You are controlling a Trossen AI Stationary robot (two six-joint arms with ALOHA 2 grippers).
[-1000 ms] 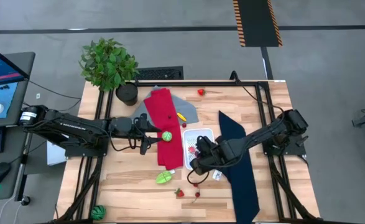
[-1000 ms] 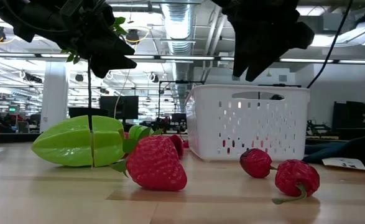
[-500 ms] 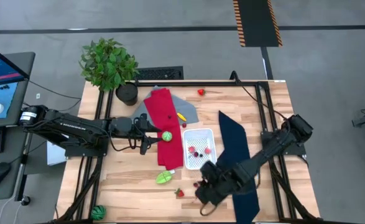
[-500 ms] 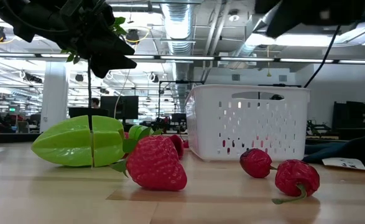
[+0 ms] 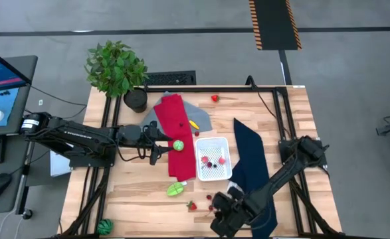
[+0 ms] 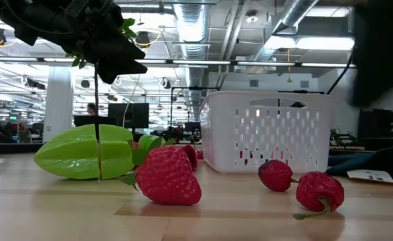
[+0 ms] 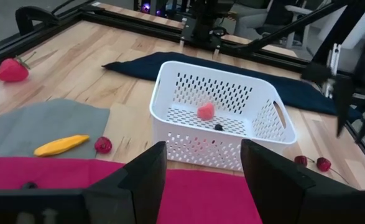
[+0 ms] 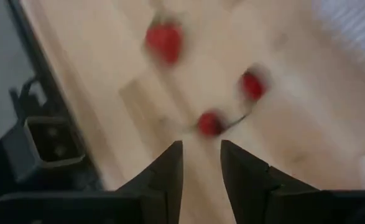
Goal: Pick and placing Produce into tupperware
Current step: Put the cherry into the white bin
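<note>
1. The right hand (image 5: 221, 219) hangs over the near edge of the wooden surface (image 5: 141, 192), fingers (image 8: 170, 168) a narrow gap apart with nothing between them.
2. Just ahead of that hand lie two small red cherries (image 8: 252, 86), and a little beyond them, off to one side, a strawberry (image 5: 192, 206).
3. Past the strawberry sits a green star fruit (image 5: 175, 190).
4. Farther on stands the white tupperware (image 5: 213, 159), with a few red and pink pieces inside, beside the navy cloth (image 5: 251, 172).
5. The left hand (image 5: 156, 141) hovers over the red cloth (image 5: 178, 136), fingers (image 7: 148, 177) parted and holding nothing; a green round fruit (image 5: 179, 145) lies just beside it, and the tupperware is a short way ahead of it.
6. Beyond lie a yellow piece (image 7: 61, 145) on grey cloth and a far strawberry (image 5: 215, 98).
</note>
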